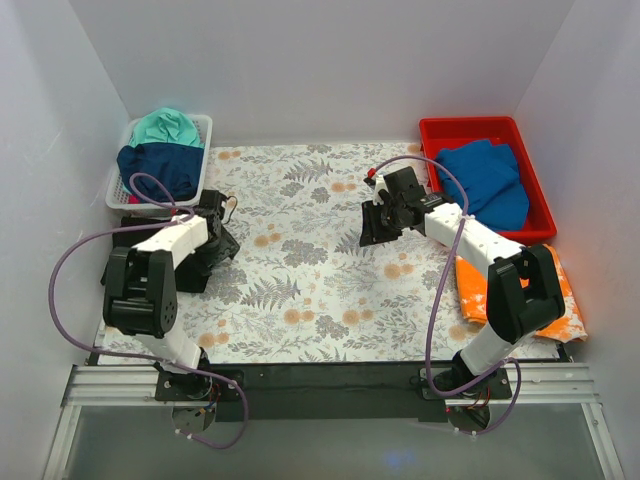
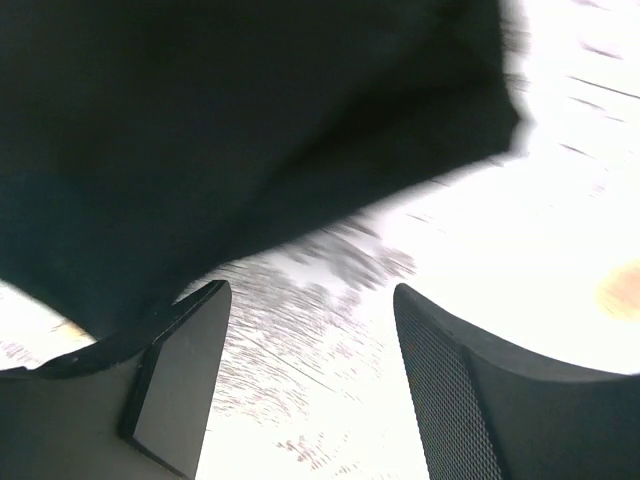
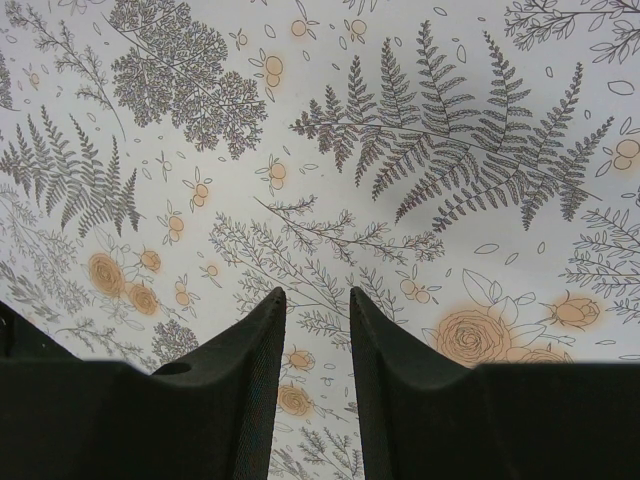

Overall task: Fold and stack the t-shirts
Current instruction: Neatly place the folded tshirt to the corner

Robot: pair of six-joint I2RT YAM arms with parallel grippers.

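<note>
A black t-shirt lies folded at the table's left edge, partly under my left arm. In the left wrist view it fills the upper left, blurred. My left gripper is open and empty just beside the shirt's edge, over the printed cloth. My right gripper hangs above the bare printed cloth at centre right, its jaws a narrow gap apart and holding nothing. A blue t-shirt lies in the red bin. A mottled orange t-shirt lies at the right edge. Teal and navy t-shirts fill the white basket.
The red bin stands at the back right and the white basket at the back left. The flower-and-fern table cloth covers the table. White walls close in the left, back and right sides.
</note>
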